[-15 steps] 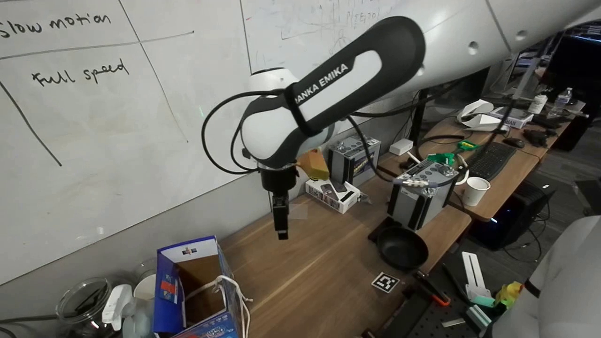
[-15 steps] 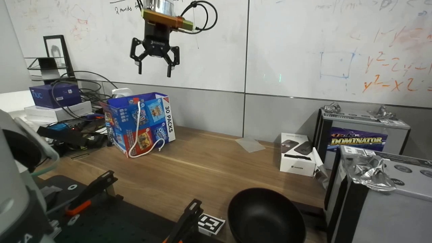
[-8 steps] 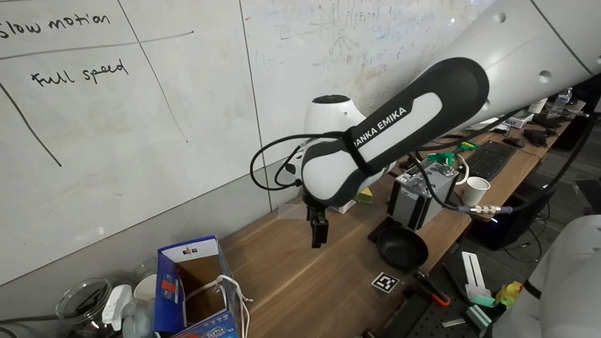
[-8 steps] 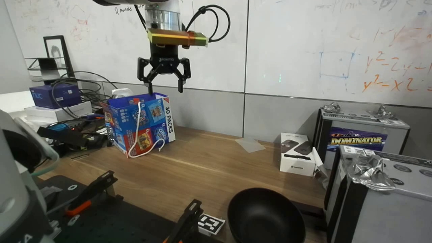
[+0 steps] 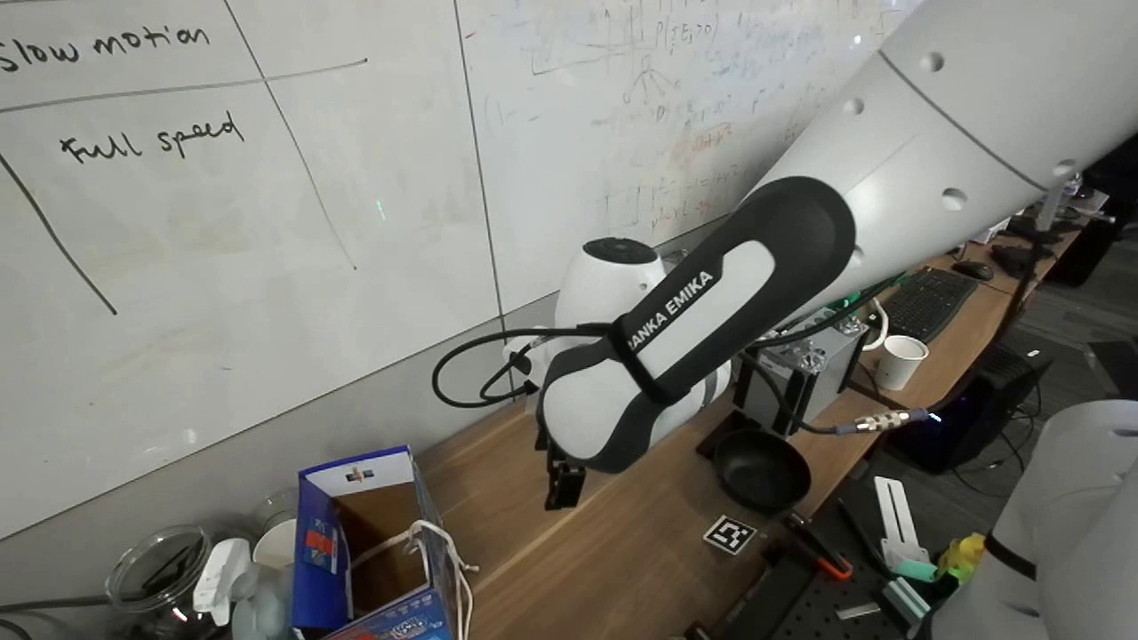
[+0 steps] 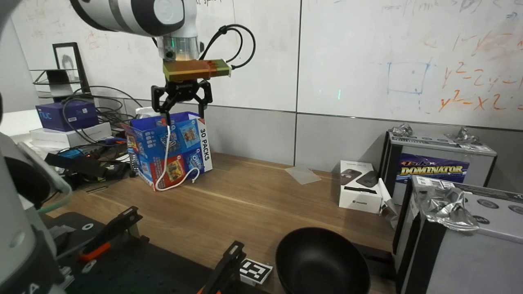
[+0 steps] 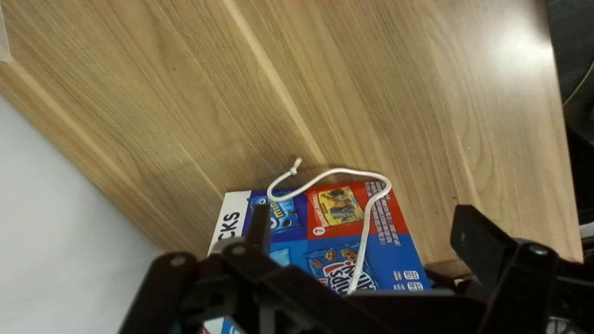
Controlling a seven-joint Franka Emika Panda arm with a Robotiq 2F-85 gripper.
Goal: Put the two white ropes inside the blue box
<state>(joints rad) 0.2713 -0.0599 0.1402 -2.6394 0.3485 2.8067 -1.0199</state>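
The blue box [image 5: 316, 551] stands open at the top on the table, brown inside, at the lower left of an exterior view. It also shows in an exterior view [image 6: 184, 139] and in the wrist view [image 7: 320, 241]. A white rope [image 6: 165, 163] hangs over its rim and down its printed side, its knotted end curling at the base; it also shows in the wrist view [image 7: 364, 227]. In an exterior view strands of white rope [image 5: 464, 591] hang outside and one runs inside. I cannot tell a second rope apart. My gripper [image 6: 184, 119] is open and empty, above the table beside the box, fingers apart in the wrist view [image 7: 362, 211].
A whiteboard wall [image 5: 267, 267] runs behind the table. A jar [image 5: 164, 569] and a white spray bottle [image 5: 222, 578] stand close beside the box. A black pan [image 6: 322, 261], a white carton [image 6: 359, 192], grey devices [image 6: 457, 245] and a printed marker [image 6: 255, 270] are further off.
My gripper has moved down. It went right, then back left in both exterior views, and stays open. The box and rope have not moved.
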